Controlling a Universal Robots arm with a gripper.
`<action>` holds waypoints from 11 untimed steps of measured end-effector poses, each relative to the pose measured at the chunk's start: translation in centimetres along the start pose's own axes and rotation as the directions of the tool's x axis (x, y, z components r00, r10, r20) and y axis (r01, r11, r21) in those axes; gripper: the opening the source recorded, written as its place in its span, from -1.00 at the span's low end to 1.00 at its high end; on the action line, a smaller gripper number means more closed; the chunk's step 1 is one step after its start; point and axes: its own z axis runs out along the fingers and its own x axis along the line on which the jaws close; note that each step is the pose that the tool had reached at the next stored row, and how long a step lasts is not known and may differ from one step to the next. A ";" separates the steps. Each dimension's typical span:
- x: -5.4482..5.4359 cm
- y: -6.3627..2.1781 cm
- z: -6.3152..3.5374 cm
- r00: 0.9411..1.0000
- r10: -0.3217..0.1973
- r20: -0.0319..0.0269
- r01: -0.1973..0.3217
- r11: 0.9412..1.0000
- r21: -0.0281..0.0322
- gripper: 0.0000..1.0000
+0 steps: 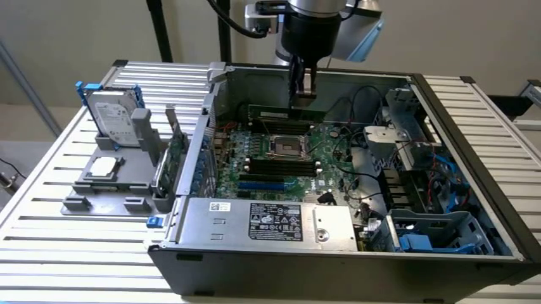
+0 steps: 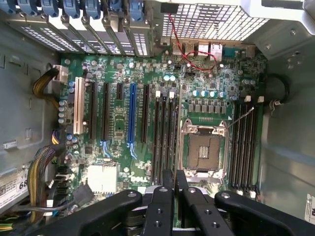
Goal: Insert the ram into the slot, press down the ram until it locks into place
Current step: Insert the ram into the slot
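In the exterior view, your gripper [image 1: 303, 95] hangs inside the open grey steel computer case [image 1: 473, 120]. Its two dark fingers are pinched onto the upper edge of the ram [image 1: 272, 114], the thin, long green circuit-board stick with black chips. The stick stands on edge and level, at twelve o'clock from the square metal-framed processor socket [image 1: 283, 147]. The grip sits towards the stick's three-o'clock end, not its middle. A bank of long black sockets [image 1: 270, 168] lies at six o'clock from the processor socket. I judge the ram is held clear above the board and not seated.

In the wrist view, the gripper [image 2: 174, 174] shows its fingertips close together. They seem to line up with the slot [image 2: 172, 132], the long narrow black plastic socket just beside the processor socket [image 2: 204, 147] on the green motherboard [image 2: 118, 123]. Every long socket there looks empty.

With the hold off-centre, pressing could tip the stick so that one end seats while the other rides up unlocked. A small sideways error would land its edge on the slot wall, or on the processor socket, whose centre looks uncovered. You cannot tell whether the end latches stand open. If they are closed, the stick will jam.
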 end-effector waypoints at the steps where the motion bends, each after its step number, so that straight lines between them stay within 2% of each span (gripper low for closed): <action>1: 0.0 -0.01 0.20 1.000 0.000 0.000 0.000 1.000 0.000 -0.73; 11: 0.1 -0.08 1.67 1.000 -0.008 0.000 0.008 1.000 0.011 -0.73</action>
